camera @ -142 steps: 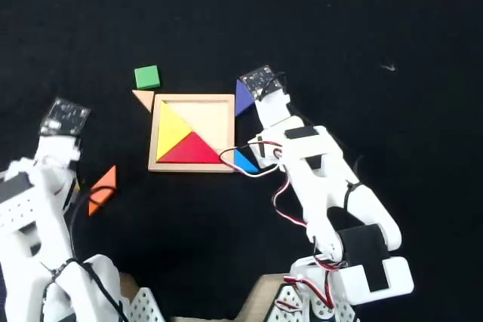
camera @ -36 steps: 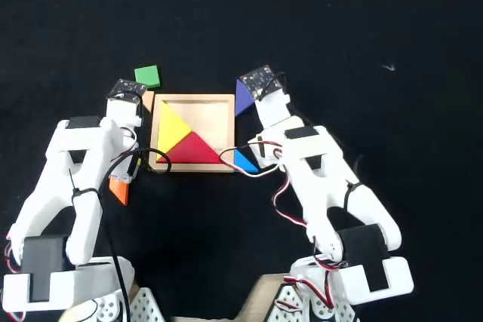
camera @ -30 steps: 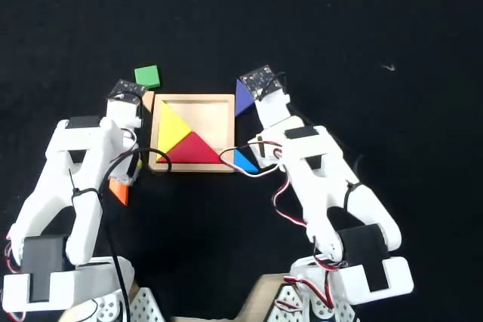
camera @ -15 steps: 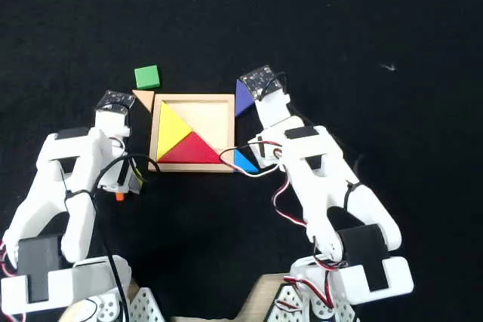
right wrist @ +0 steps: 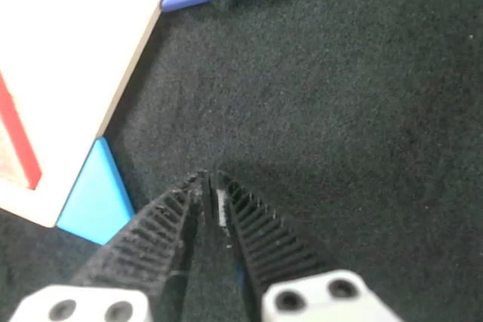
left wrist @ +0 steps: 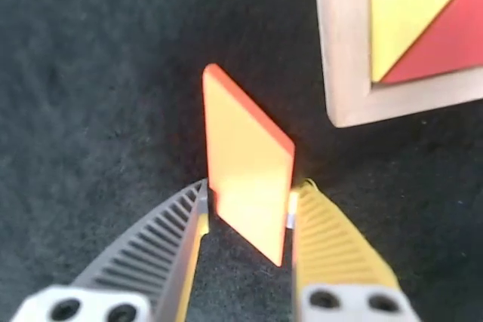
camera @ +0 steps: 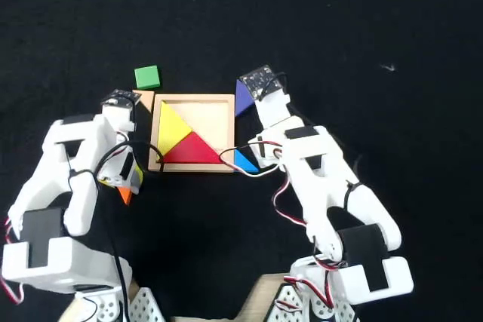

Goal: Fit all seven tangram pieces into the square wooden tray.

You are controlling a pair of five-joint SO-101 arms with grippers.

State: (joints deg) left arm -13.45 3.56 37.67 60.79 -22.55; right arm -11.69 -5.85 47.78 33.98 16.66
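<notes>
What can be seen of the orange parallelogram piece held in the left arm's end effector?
The flat orange parallelogram piece looks like painted wood, with a paler broad face and a darker orange rim. It is broad face up, clamped between the two fingers of the left end effector. It is above the black cloth, beside a corner of the square wooden tray and apart from it. Whether it touches the cloth cannot be told.

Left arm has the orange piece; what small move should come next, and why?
Probably lift the left gripper and swing it over the wooden tray: its fingers grip the orange piece by its sides just outside the tray's corner, and the half beside the yellow triangle and red triangle is bare.
</notes>
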